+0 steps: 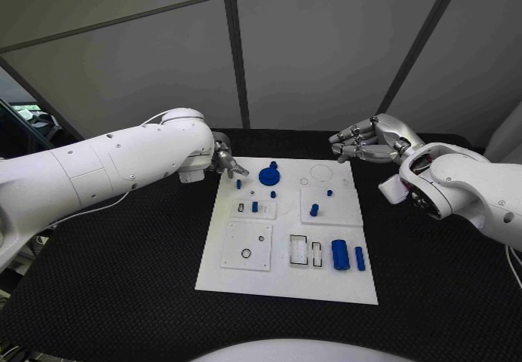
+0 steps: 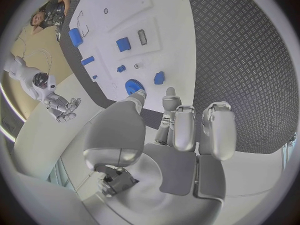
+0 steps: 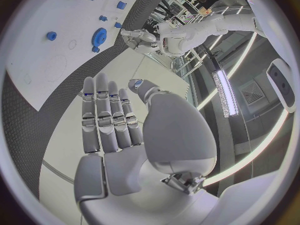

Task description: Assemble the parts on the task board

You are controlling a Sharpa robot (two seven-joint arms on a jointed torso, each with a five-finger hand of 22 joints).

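The white task board [image 1: 285, 256] is lying in the middle of the black worktop [image 1: 435, 286], its long side running away from the robot. Small blue parts are sitting on it: a round gear-like disc [image 1: 268, 176] near the far left corner, a few little pegs [image 1: 255, 206] just in front of that, another peg [image 1: 314, 210] on the raised tile to the right, and a thick cylinder [image 1: 339, 254] with a slimmer bar [image 1: 360, 258] beside it near the front right.

The left hand [image 1: 224, 161] is hovering at the board's far left corner, fingers loosely curled, holding nothing, close to the disc but not touching it. The right hand [image 1: 368, 141] is hanging above the far right corner, off the board, fingers slightly curled and close together, holding nothing.
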